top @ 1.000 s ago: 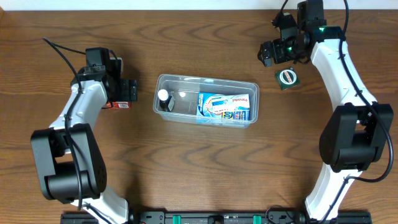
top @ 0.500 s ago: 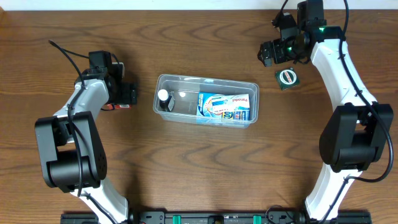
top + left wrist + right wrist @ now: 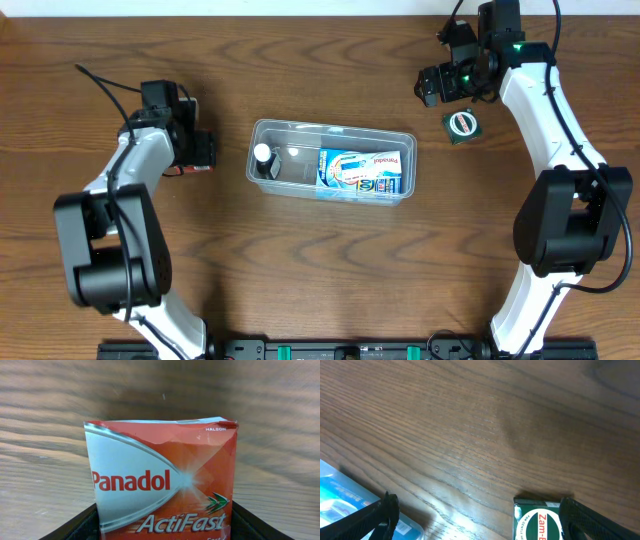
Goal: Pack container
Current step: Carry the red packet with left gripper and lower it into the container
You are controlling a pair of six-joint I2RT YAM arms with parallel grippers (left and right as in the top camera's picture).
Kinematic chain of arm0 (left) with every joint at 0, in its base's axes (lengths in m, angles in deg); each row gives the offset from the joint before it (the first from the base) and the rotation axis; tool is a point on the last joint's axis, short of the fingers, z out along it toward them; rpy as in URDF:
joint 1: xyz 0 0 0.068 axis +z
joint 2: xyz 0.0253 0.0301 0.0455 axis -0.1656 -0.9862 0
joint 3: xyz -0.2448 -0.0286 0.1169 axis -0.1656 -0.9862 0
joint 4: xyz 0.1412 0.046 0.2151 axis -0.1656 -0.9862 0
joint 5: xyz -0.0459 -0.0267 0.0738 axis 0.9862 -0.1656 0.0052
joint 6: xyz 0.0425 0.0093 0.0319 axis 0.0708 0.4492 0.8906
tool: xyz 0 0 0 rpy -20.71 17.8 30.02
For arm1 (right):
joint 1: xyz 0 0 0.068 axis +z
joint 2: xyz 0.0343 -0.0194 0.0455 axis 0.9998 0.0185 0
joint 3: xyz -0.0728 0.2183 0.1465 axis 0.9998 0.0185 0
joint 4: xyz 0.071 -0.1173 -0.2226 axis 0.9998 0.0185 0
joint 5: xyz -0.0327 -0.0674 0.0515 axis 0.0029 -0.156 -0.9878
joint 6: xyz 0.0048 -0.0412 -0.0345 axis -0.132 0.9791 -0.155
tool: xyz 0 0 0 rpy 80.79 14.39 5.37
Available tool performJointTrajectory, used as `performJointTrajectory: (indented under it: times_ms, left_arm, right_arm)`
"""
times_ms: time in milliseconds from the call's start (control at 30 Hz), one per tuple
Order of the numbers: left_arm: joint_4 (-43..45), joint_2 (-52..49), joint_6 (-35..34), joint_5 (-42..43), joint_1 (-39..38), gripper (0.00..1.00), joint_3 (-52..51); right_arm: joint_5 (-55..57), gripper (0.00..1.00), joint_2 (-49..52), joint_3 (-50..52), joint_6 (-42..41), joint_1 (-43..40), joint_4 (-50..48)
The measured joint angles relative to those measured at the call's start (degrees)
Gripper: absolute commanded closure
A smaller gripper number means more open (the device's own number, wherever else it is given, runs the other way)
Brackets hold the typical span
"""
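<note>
- Your container (image 3: 297, 172) sits mid-desk (image 3: 330, 270), roughly between the two arms and touched by neither.
- Inside it, a blue box (image 3: 365, 172) fills the right part, and a small white-capped bottle (image 3: 262, 158) stands at the left end.
- Your left fingers (image 3: 80, 527) are well to the left of the container, gripping a red Panadol box (image 3: 160, 480) low over the desk.
- In the left wrist view the box stands between the two fingers, with one dark tip right at each side edge. They are pressing it, not only flanking it.
- Your right fingers (image 3: 375, 515) are spread wide and hold nothing, up near the far right corner of the desk.
- A green round-labelled tin (image 3: 460, 124) lies on the desk just beside them, off the container's right end. In the right wrist view it shows close to one fingertip, but the two do not touch.
</note>
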Motion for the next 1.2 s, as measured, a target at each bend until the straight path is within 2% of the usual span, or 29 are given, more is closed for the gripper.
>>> performJointTrajectory:
  times_ms: [333,567,1200]
  left_arm:
    - [-3.85,18.69,-4.92,-0.04,-1.09,0.30,0.02]
    - [-6.25,26.47,-7.13,0.00,-8.37,0.31,0.02]
    - [-9.44,27.52,-13.62,0.44,-26.67,0.35,0.02]
  right_arm:
    - [0.00,0.01,0.00,0.00,0.00,0.00,0.00]
    - [0.00,0.01,0.00,0.00,0.00,0.00,0.00]
    - [-0.02,0.01,0.00,0.00,0.00,0.00,0.00]
